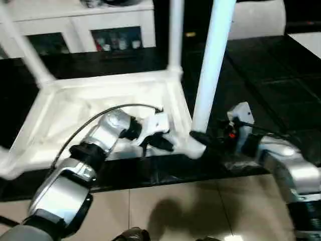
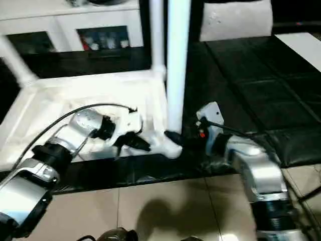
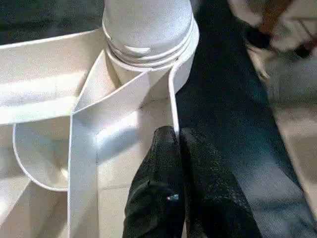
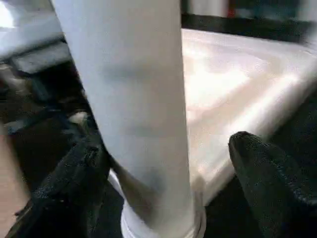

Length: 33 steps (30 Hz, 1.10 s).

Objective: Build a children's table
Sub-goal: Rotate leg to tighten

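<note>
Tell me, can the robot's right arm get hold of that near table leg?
Probably yes. The right end effector is open, one finger on each side of the near leg just above its corner socket, nothing between.

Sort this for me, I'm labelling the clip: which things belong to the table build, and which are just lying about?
Part of the job:
- upturned tabletop
- near-corner leg standing in its socket, between the right gripper's open fingers
- three further legs
- left gripper, shut at the rim

Just about:
- black mat
- white cabinet
</note>
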### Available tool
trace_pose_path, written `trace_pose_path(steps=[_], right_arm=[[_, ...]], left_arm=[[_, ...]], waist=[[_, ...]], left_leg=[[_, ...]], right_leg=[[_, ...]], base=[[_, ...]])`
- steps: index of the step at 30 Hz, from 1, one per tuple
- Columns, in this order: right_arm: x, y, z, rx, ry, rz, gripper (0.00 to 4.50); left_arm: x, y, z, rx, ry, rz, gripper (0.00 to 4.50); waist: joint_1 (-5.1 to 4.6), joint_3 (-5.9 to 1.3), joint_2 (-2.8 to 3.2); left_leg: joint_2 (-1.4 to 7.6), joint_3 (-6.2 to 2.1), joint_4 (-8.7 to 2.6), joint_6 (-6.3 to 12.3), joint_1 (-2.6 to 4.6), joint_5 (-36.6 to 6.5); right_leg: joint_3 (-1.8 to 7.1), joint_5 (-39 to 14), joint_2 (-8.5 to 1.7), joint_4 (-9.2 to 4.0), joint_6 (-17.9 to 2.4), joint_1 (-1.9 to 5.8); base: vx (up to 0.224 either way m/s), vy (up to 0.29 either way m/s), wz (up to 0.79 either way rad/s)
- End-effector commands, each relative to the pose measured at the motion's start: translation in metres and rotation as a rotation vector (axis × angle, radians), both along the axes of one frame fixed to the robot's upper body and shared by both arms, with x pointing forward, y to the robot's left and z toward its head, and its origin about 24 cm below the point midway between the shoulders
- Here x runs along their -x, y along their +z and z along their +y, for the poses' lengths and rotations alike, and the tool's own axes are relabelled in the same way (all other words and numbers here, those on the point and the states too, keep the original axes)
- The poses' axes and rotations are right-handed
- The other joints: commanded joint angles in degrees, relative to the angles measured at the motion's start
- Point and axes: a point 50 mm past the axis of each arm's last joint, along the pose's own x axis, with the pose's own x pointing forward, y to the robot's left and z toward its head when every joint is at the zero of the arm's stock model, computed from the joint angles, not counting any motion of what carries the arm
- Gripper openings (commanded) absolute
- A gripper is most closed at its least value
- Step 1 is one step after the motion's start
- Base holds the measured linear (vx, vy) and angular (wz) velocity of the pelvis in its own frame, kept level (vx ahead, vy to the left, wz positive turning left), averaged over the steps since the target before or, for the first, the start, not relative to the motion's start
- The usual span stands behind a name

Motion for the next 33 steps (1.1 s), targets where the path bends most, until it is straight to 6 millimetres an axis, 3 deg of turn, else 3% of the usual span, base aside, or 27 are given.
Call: trace_pose_path(steps=[1, 3, 7, 8, 10, 17, 24, 28, 33], right_arm=[[0.007, 0.003, 0.004, 0.000, 0.125, 0.003, 3.94], [0.011, 0.001, 0.001, 0.018, 0.214, 0.030, 3.94], [0.012, -0.001, 0.001, 0.048, 0.303, 0.056, 3.94], [0.012, -0.001, 0.001, 0.056, 0.335, 0.065, 3.67], [0.010, -0.003, 0.002, 0.075, 0.366, 0.073, 3.56], [0.004, -0.011, 0.007, 0.127, 0.384, 0.063, 3.03], [0.002, -0.013, 0.012, 0.110, 0.410, 0.075, 2.48], [0.003, -0.014, 0.014, 0.100, 0.425, 0.085, 2.15], [0.006, -0.016, 0.018, 0.034, 0.357, 0.103, 2.00]], left_arm=[[0.007, -0.001, -0.002, -0.036, -0.106, 0.010, 0.00], [0.009, 0.000, -0.001, -0.049, -0.144, 0.018, 0.00], [0.011, 0.000, 0.000, -0.068, -0.188, 0.017, 0.00], [0.011, 0.000, 0.001, -0.072, -0.203, 0.018, 0.00], [0.012, -0.001, 0.001, -0.074, -0.218, 0.019, 0.00], [0.012, -0.001, -0.004, -0.070, -0.230, -0.009, 0.00], [0.012, -0.001, -0.002, -0.066, -0.225, -0.021, 0.00], [0.011, -0.002, -0.001, -0.071, -0.211, -0.023, 0.00], [0.002, -0.003, -0.002, -0.059, -0.079, -0.031, 0.00]], waist=[[0.15, -4.23, -0.37], [0.52, -4.49, -0.49], [0.88, -4.77, -0.69], [1.00, -4.82, -0.76], [1.12, -4.90, -0.81], [1.44, -4.88, -0.98], [2.10, -5.01, -1.04], [2.12, -4.89, -0.98], [2.05, -4.68, -0.84]], left_leg=[[5.28, -2.62, -4.32, 1.53, 1.97, -15.72], [5.38, -2.72, -4.38, 0.94, 1.95, -15.13], [5.19, -2.64, -4.08, 1.74, 1.73, -13.13], [5.08, -2.57, -3.88, 2.54, 1.52, -11.77], [5.01, -2.55, -3.73, 3.25, 1.39, -10.44], [5.19, -2.54, -3.87, 2.56, 1.70, -11.52], [5.20, -2.55, -3.69, 3.51, 1.60, -9.75], [5.21, -2.58, -3.77, 3.16, 1.60, -10.58], [5.23, -2.55, -3.87, 3.03, 1.76, -11.07]], right_leg=[[3.57, -13.17, -5.18, -4.75, -12.85, 2.27], [3.67, -11.64, -5.31, -4.43, -13.09, 2.39], [3.62, -7.70, -5.40, -3.97, -14.06, 2.43], [3.58, -6.60, -5.46, -3.90, -14.22, 2.53], [3.52, -5.92, -5.42, -3.85, -14.27, 2.57], [3.51, -8.39, -5.30, -4.03, -13.91, 2.23], [3.51, -7.05, -5.29, -3.71, -13.79, 2.25], [3.50, -8.58, -5.32, -3.90, -13.41, 2.21], [3.57, -8.98, -5.19, -4.10, -13.29, 2.02]], base=[[0.000, 0.000, 0.00], [0.000, 0.000, 0.00], [0.000, 0.000, 0.00], [0.000, 0.000, 0.00], [0.000, 0.000, 0.00], [0.000, 0.000, 0.00], [0.000, 0.000, 0.00], [0.000, 0.000, 0.00], [0.000, 0.000, 0.00]])
